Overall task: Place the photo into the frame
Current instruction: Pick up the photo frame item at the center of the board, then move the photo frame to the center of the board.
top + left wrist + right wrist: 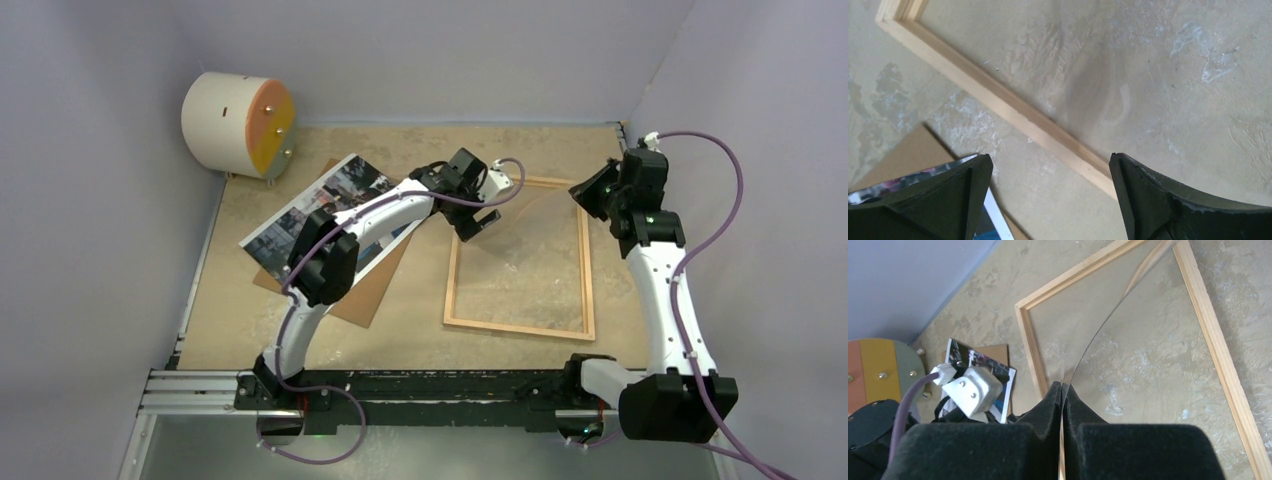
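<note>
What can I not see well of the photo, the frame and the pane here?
1. Top view: the left arm covers the middle of the photo.
2. Left wrist view: a finger of the left gripper hides the photo but for one corner.
3. Right wrist view: the picture's edge cuts off the frame's near end.
4. Top view: the clear pane is too faint to trace.

We look down from above and behind over the whole counter (pixel 230 310); our two wrist cameras hover close, both catching the left rail of the frame (pixel 998 101).
</note>
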`<state>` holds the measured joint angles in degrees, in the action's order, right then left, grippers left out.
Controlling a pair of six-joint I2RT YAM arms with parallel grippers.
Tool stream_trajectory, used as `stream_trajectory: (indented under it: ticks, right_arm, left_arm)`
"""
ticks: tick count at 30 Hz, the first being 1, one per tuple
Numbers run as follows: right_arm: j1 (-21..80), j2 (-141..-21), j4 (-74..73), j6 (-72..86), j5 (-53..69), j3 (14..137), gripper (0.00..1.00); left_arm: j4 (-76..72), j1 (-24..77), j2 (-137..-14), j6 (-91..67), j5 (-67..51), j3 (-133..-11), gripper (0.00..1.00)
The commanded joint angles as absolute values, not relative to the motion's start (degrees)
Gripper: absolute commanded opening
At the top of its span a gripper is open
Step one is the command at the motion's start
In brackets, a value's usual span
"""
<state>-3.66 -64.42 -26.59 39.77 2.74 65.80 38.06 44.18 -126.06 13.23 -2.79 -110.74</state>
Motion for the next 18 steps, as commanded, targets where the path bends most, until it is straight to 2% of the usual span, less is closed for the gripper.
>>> stream_trajectory:
  ticks: [1, 18]
  right_arm:
    - [-3.6, -63.25, -27.51, 37.48, 2.77, 68.47, 0.0]
    - [-3.6, -66.19, -26.07, 35.61, 6.38, 69.16, 0.0]
  left_arm:
    - [34.67, 44.03, -129.32, 10.91, -1.23, -109.96, 0.93]
    - [28.29, 44.03, -122.13, 14.22, 2.58, -89.73, 0.89]
